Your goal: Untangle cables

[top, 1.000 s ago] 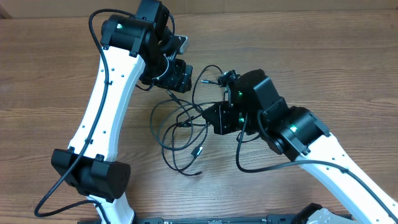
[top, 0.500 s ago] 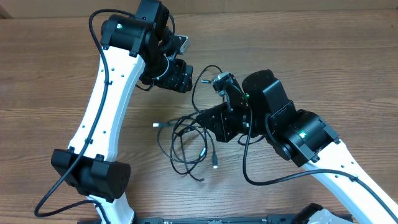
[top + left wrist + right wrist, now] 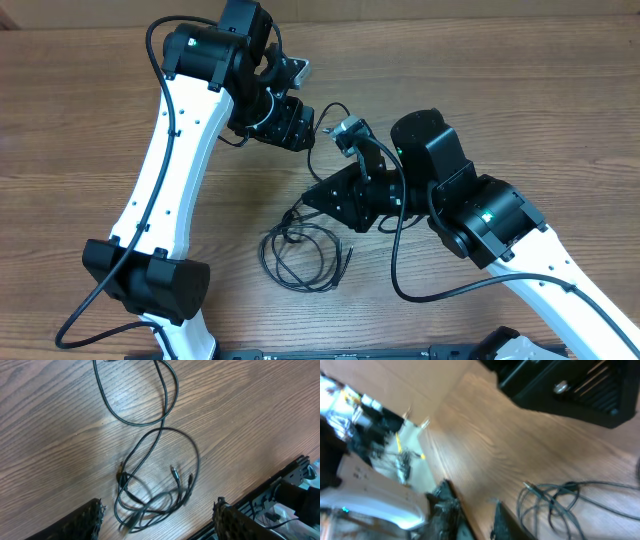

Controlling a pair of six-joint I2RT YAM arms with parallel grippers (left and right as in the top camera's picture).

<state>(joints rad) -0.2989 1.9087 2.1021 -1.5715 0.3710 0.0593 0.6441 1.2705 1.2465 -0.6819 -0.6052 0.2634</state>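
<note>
A: Entry one, cables (image 3: 300,255): where are they kept?
B: Nowhere gripped. One loose heap is laid on the counter (image 3: 520,90) between the arms, just beside the right tool (image 3: 475,516) and apart from the left tool (image 3: 157,522). One loop is run out from the heap towards the left tool.
A: Tool states?
B: Left tool: fingers set wide apart, nothing gripped. Right tool: fingers narrowly parted, nothing seen between them, though that view is blurred.
A: Hazards to be logged?
B: First: several strands may be pinched at once where they are crossed in the heap, so the knot would likely be tightened by a pull. Second: with nothing pinned by the other tool, the whole heap may be dragged as one. Third: the outlying loop may be snagged by the right arm, which is placed close by it. Fourth: a plug end may be caught in a loop as strands are drawn apart.
</note>
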